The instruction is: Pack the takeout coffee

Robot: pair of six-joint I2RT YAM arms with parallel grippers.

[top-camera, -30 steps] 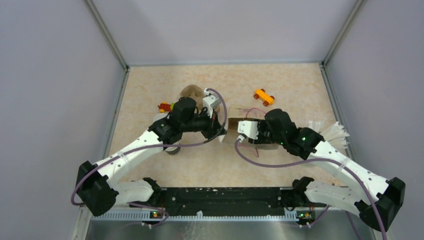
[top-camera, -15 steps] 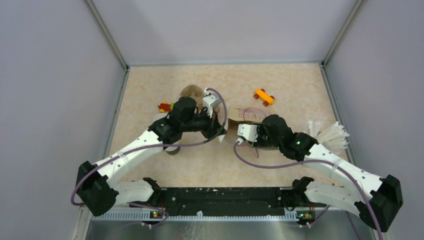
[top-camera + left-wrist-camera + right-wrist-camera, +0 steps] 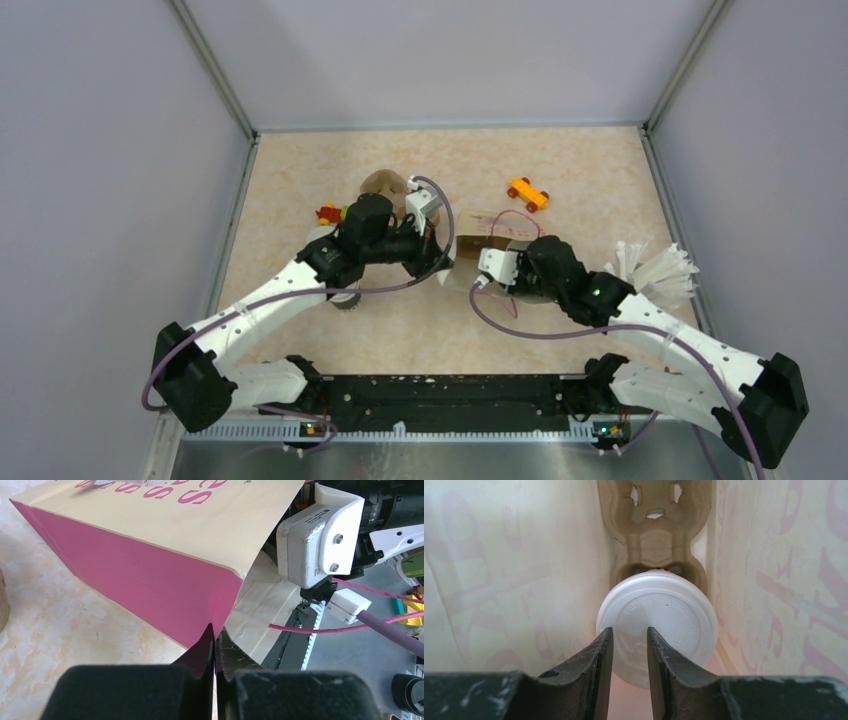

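The takeout coffee (image 3: 659,610) sits deep inside the paper bag (image 3: 514,580). Its round white lid faces the right wrist camera, and its body is hidden behind that lid. It rests against the near socket of a brown pulp cup carrier (image 3: 655,530) that fills the far end of the bag; whether it is fully seated cannot be told.

The right gripper (image 3: 629,630) is within the bag just before the lid. Its fingers are parted by only a narrow slit, far narrower than the lid, with nothing between them.

The left gripper (image 3: 215,635) is pinched tight on the bag's edge, on the pink side panel, away from its fold with the cream printed face, next to the mouth where the right wrist enters.

From above, the bag (image 3: 480,222) lies on the table (image 3: 580,160) between the two wrists, mostly covered by them. An orange toy car (image 3: 527,193) stands apart, farther back.
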